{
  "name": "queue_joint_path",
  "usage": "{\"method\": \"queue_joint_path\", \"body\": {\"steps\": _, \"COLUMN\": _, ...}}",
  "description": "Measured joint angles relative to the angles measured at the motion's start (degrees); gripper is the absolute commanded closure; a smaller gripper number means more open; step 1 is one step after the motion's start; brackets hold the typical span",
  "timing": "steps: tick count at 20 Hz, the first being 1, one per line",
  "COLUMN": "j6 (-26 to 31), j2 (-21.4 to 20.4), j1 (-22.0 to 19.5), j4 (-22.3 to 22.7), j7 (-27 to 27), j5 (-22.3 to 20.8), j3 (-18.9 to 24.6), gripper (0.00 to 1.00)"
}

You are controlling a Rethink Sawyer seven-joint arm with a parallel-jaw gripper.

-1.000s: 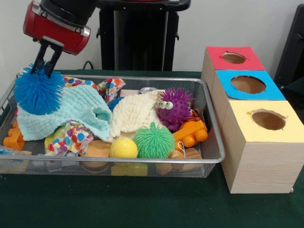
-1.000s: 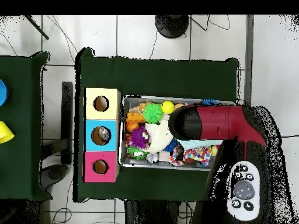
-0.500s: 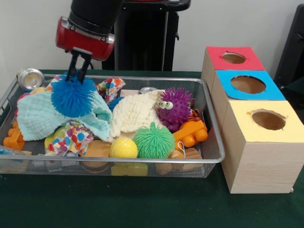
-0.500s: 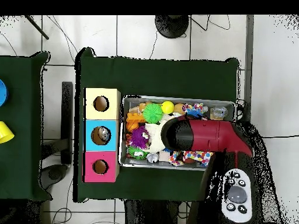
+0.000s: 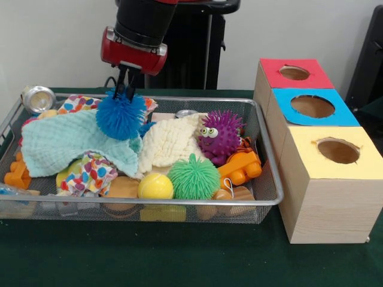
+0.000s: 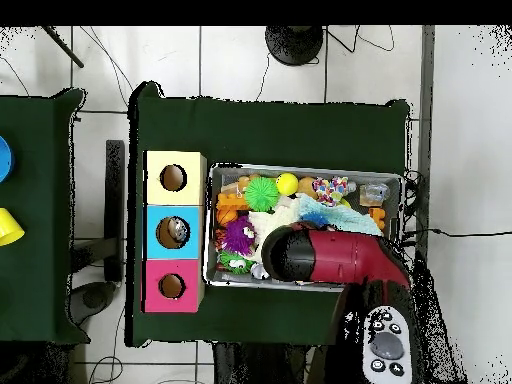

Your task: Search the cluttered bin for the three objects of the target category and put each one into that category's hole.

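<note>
Your front view sits low and close across the table, facing the robot — the wire-mesh bin [image 5: 272, 156] and the wooden boxes [image 5: 323, 185] fill it. Your overhead view looks straight down from high up, robot's base at the bottom — both share bin and boxes.

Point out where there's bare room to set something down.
The green cloth in front of the wire basket and the wooden boxes lies bare. Inside the basket, cloths, spiky balls and blocks crowd every corner; the gripper holds the blue spiky ball above them.
</note>
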Motion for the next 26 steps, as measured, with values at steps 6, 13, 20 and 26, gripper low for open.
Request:
{"method": "queue_joint_path", "body": {"steps": 6, "j6": -0.01, "j2": 0.21, "j1": 0.15, "j4": 0.04, "j7": 0.00, "j5": 0.55, "j3": -0.66, "gripper": 0.00}}
{"method": "queue_joint_path", "body": {"steps": 13, "j6": -0.01, "j2": 0.22, "j1": 0.15, "j4": 0.04, "j7": 0.00, "j5": 2.16, "j3": -2.02, "gripper": 0.00}}
{"method": "queue_joint_path", "body": {"steps": 20, "j6": -0.39, "j2": -0.26, "j1": -4.45, "j4": 0.95, "j7": 0.00, "j5": 7.65, "j3": 1.75, "gripper": 0.00}}
{"method": "queue_joint_path", "body": {"steps": 26, "j6": -2.20, "j2": -0.21, "j1": -12.65, "j4": 4.17, "j7": 0.00, "j5": 15.43, "j3": 8.64, "gripper": 0.00}}
